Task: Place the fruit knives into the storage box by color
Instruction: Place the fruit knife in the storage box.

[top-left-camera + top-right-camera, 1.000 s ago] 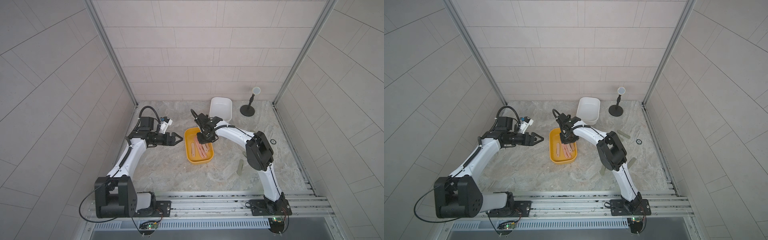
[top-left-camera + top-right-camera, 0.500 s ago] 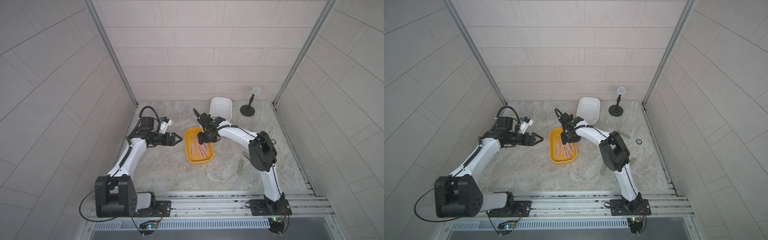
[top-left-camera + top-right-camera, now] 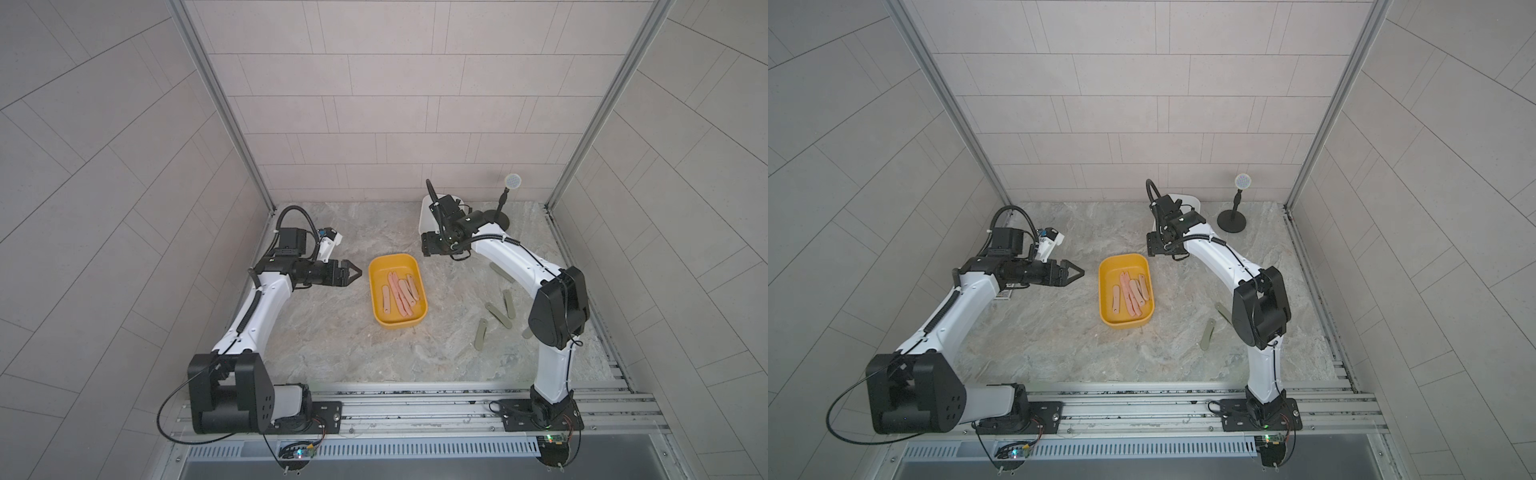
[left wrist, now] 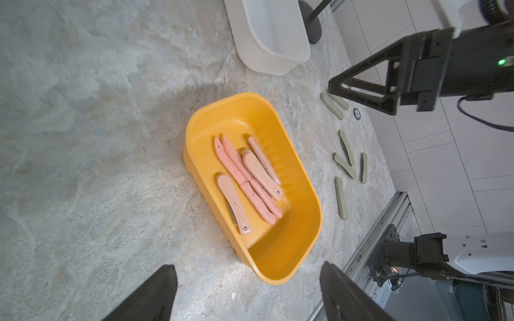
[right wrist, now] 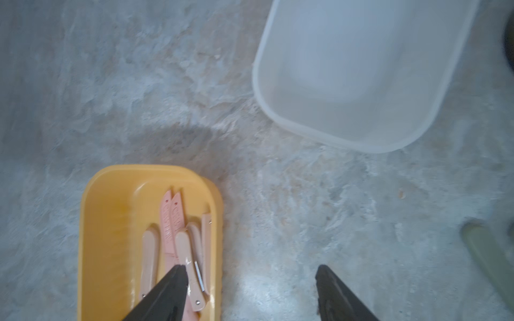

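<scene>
The sort is judged about half done. The salmon-pink fruit knives (image 4: 244, 178) lie together in the yellow storage tub (image 4: 217, 122). Two are unfolded and overlap the folded ones, and none of that colour is seen on the marbled tabletop (image 4: 83, 139). The grey-green fruit knives (image 4: 341, 198) are scattered flat on the tabletop near the right arm, well apart from both tubs. The white storage tub (image 5: 278, 111) stands empty behind the yellow one and is presumably reserved for the grey-green set, so that the colours are kept separate.

The right gripper (image 5: 250, 266) is held above the tabletop by the yellow tub's far end, jaws spread wide with nothing between them. The left gripper (image 4: 247, 265) is likewise spread and empty beside the yellow tub, apparently kept clear of the right arm's working area.

The next pick is expected among the grey-green knives. Being thin and flat on the surface, they are judged awkward to pinch
</scene>
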Available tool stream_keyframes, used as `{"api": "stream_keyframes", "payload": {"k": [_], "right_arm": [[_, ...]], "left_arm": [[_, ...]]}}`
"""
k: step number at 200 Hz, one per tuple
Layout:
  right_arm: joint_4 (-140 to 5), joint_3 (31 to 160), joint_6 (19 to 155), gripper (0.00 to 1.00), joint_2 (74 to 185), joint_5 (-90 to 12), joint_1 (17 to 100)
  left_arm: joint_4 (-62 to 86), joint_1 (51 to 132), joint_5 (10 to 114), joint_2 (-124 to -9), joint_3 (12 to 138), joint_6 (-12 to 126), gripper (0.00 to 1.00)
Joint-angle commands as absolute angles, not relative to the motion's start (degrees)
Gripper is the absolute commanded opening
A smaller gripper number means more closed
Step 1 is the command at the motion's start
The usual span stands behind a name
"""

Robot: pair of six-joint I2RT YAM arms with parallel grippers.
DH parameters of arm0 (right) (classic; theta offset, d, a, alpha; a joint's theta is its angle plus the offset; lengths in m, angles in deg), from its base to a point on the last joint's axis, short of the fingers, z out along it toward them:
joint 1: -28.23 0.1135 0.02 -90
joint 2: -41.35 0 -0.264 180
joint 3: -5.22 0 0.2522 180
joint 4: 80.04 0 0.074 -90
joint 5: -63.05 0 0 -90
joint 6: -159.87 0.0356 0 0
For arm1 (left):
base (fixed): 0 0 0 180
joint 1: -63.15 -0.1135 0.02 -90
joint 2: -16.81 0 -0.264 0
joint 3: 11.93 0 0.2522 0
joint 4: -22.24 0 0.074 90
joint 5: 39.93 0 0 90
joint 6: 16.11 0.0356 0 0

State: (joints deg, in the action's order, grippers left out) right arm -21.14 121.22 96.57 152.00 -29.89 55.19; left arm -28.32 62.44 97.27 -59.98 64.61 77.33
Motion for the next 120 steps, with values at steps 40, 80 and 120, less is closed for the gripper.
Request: {"api": "stream_keyframes", "payload": {"k": [40, 80, 120], "right_arm": [[-27.4, 123.9, 94.5, 0.76, 155.5, -23.5, 47.4], [-27.1, 129.5, 96.4, 0.73, 162.9, -25.6, 42.9], [-25.3, 137.3, 97.0, 0.69, 170.0, -27.9, 40.7]], "left_arm": [[-25.4, 64.0, 99.1, -64.6, 75.3, 72.8, 0.87], [-23.3, 67.4, 97.6, -65.3, 75.0, 71.1, 0.87], [-21.7, 68.8, 97.0, -64.6, 71.4, 70.9, 0.87]]}}
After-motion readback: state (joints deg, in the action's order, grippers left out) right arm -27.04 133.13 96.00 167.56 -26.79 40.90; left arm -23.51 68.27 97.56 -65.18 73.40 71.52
